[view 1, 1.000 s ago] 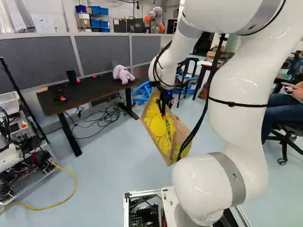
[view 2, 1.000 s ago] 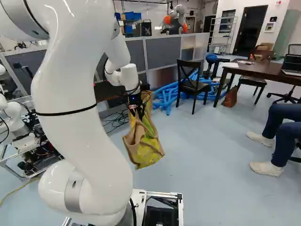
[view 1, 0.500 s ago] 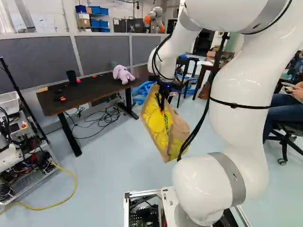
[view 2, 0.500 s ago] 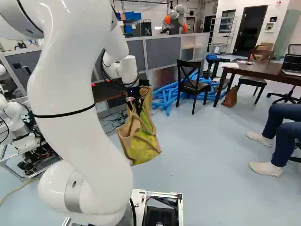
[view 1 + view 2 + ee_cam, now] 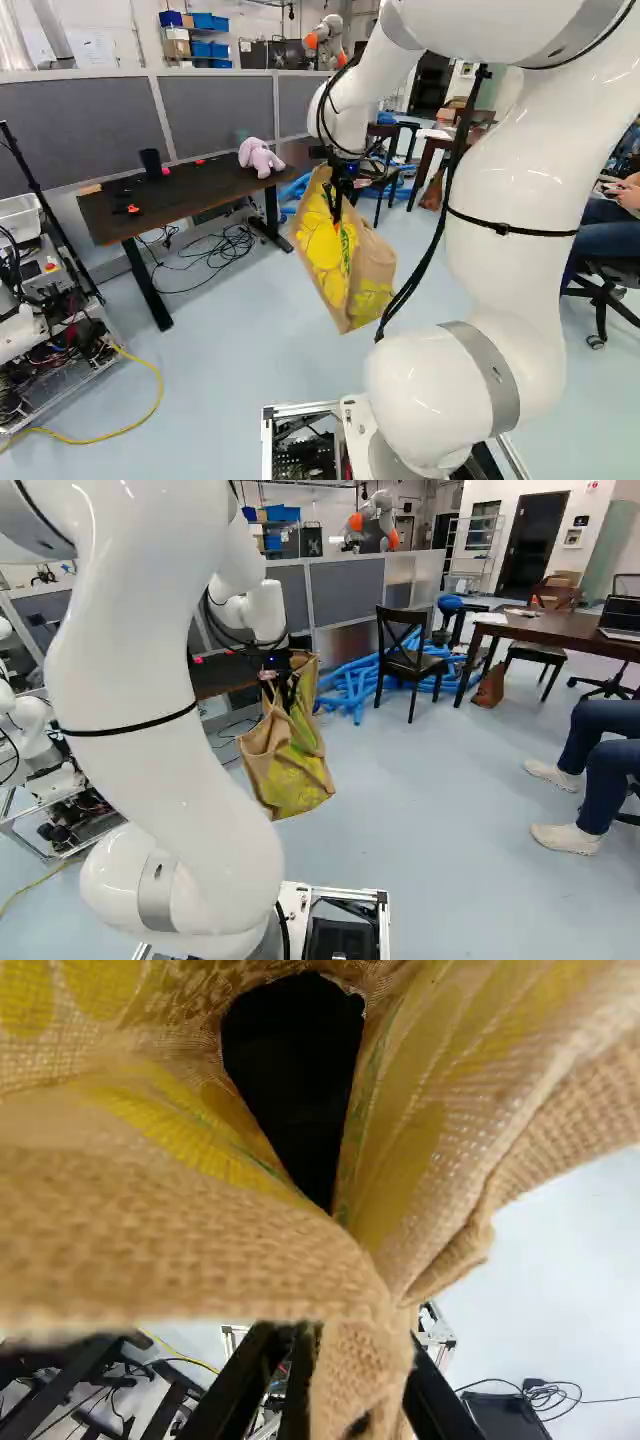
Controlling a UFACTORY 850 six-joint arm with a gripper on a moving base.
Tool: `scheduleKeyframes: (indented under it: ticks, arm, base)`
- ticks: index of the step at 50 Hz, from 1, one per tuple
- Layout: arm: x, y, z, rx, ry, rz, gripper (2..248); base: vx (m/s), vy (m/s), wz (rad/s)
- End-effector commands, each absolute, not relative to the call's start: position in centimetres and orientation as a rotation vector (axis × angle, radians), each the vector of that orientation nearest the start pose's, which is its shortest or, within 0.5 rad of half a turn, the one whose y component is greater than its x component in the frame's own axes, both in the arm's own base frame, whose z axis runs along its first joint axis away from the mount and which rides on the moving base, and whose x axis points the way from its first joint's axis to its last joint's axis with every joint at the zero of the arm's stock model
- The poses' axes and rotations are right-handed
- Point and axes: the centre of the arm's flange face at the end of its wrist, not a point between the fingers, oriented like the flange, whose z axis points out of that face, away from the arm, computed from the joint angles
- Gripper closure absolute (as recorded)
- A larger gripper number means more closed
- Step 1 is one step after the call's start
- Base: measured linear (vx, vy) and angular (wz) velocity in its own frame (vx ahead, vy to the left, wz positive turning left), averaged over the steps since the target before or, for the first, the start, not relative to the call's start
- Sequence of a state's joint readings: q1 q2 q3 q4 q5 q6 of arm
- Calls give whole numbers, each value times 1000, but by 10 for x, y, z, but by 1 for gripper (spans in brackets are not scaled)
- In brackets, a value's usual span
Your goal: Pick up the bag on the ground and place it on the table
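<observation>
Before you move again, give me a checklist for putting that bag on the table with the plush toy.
1. Gripper shut on the bag: ok, fabric between its fingers.
2. Bag over the table: not ok, it hangs off to the side.
3. Bare stretch on the tabletop: ok, between the orange item and plush toy.
4. Bag's bottom above tabletop height: cannot tell.

Burlap bag (image 5: 326, 248): tan weave, yellow rounded patches, green streaks
Desk (image 5: 210, 186): dark brown
Plush toy (image 5: 260, 158): lilac
Partition panels (image 5: 75, 120): dark grey
Tubes (image 5: 350, 686): bright blue
Floor (image 5: 440, 830): pale blue-grey
Loose cable (image 5: 161, 388): yellow
</observation>
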State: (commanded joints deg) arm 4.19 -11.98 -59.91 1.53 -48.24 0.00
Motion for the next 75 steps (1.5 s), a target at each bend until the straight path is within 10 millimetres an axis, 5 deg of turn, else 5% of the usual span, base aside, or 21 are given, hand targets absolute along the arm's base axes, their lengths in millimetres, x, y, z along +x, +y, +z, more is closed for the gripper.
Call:
scheduleKeyframes:
  ticks: [75]
  arm:
    - [473, 45, 588, -3073, -67, -25, 229]
  base:
    - [0, 0, 0]
